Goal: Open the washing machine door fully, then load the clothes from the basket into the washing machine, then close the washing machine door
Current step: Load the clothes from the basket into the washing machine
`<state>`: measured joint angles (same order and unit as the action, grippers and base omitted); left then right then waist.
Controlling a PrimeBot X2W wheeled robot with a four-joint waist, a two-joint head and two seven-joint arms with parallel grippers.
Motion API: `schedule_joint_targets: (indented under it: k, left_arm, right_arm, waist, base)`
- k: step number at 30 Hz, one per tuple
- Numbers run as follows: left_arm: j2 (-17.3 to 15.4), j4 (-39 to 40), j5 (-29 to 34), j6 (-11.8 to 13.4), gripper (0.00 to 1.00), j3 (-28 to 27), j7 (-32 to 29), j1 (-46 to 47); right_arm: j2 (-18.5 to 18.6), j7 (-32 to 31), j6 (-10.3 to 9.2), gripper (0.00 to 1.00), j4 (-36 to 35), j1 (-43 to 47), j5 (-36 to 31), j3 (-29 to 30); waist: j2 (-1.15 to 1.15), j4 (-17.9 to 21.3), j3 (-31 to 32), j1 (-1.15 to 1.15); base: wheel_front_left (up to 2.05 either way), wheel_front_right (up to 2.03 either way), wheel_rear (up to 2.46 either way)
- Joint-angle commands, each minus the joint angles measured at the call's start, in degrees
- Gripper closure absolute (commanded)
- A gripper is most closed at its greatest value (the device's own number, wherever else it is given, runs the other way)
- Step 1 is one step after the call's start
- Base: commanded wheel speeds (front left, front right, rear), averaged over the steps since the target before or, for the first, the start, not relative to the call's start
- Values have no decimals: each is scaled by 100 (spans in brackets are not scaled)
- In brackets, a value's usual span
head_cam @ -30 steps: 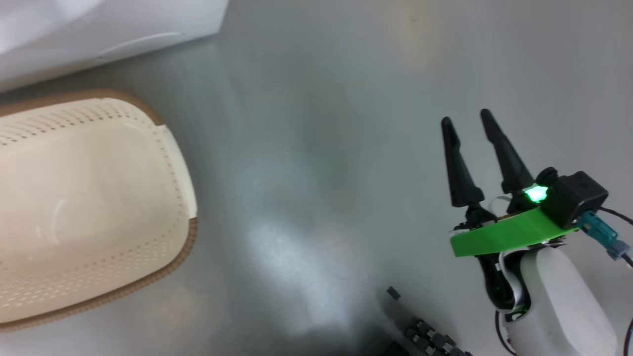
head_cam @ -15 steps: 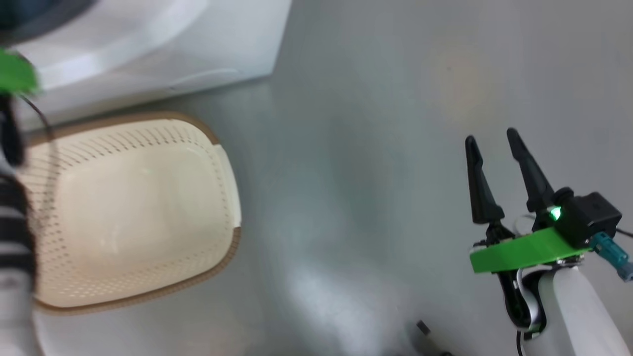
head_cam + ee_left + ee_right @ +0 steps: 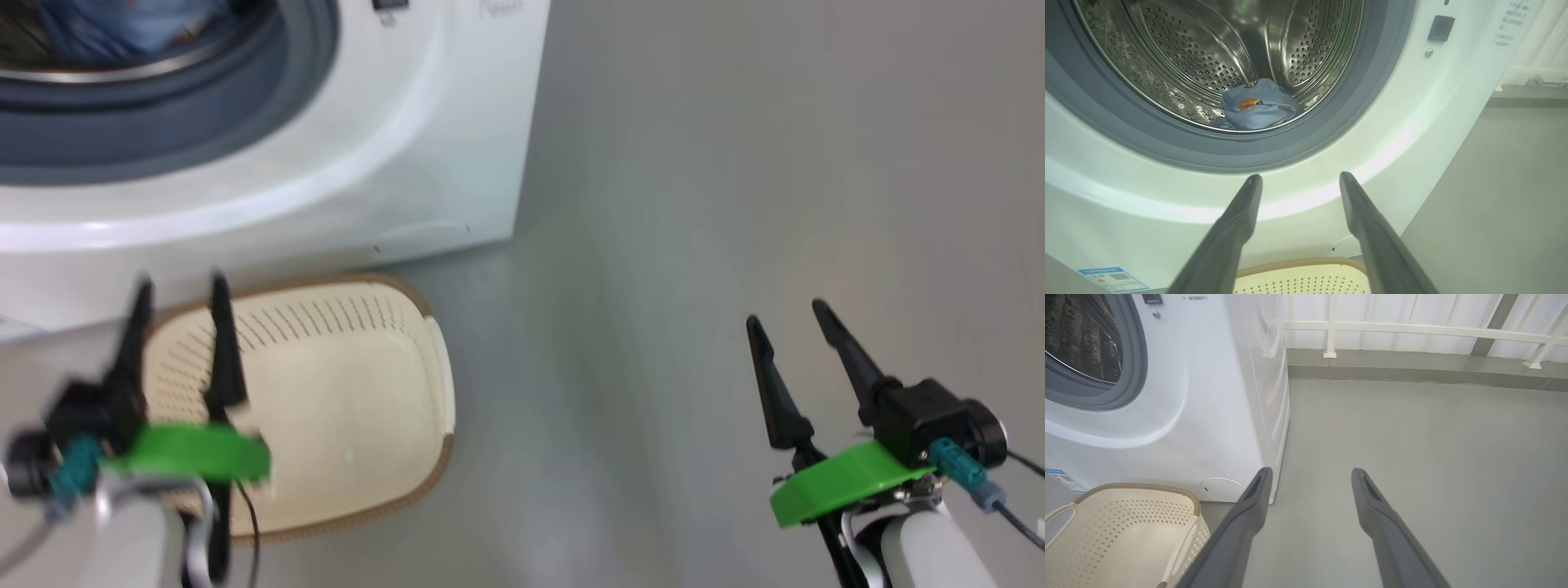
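The washing machine [image 3: 408,163] stands on the grey floor [image 3: 694,204], its round mouth uncovered so that the perforated steel drum [image 3: 1208,53] shows. The basket [image 3: 343,322] sits on the floor just before the machine's lower front. The clothes [image 3: 1257,108] lie bunched at the bottom of the drum. The left pincer [image 3: 181,284] hangs over the basket, fingers spread wide, holding nothing. The right pincer [image 3: 785,314] hovers above bare floor, well apart from the basket, equally wide and empty.

In the washing machine [image 3: 1412,122] lie clothes [image 3: 1257,108], seemingly bunched.
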<state>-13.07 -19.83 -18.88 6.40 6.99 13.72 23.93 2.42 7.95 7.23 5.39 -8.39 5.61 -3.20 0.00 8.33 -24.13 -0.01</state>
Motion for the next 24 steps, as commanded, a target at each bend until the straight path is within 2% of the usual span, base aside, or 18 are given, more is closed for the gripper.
schedule_joint_targets:
  k: [1, 12, 18, 24]
  left_arm:
    - [-89, 348, 24, 99, 0, -127, 74, -414]
    - [65, 1075, -4, 307, 0, -2, 68, -1849]
    - [144, 1198, 26, 361, 0, 95, 79, -2160]
    - [209, 1337, 32, 307, 0, 228, 95, -2296]
  right_arm:
    - [46, -77, 25, 0, -182, 176, -113, -119]
    - [157, -511, 25, 0, -597, 853, -329, 12]
    - [160, -648, 25, 0, -800, 1128, -360, 108]
    - [213, -744, 25, 0, -1037, 1277, -463, 128]
  waist:
    - [0, -301, 760, 1]
    - [0, -642, 1623, 1]
    - [0, -772, 1796, 1]
    - [0, -968, 1874, 1]
  base:
    - [0, 0, 0]
    - [0, 0, 0]
    - [0, 0, 0]
    - [0, 0, 0]
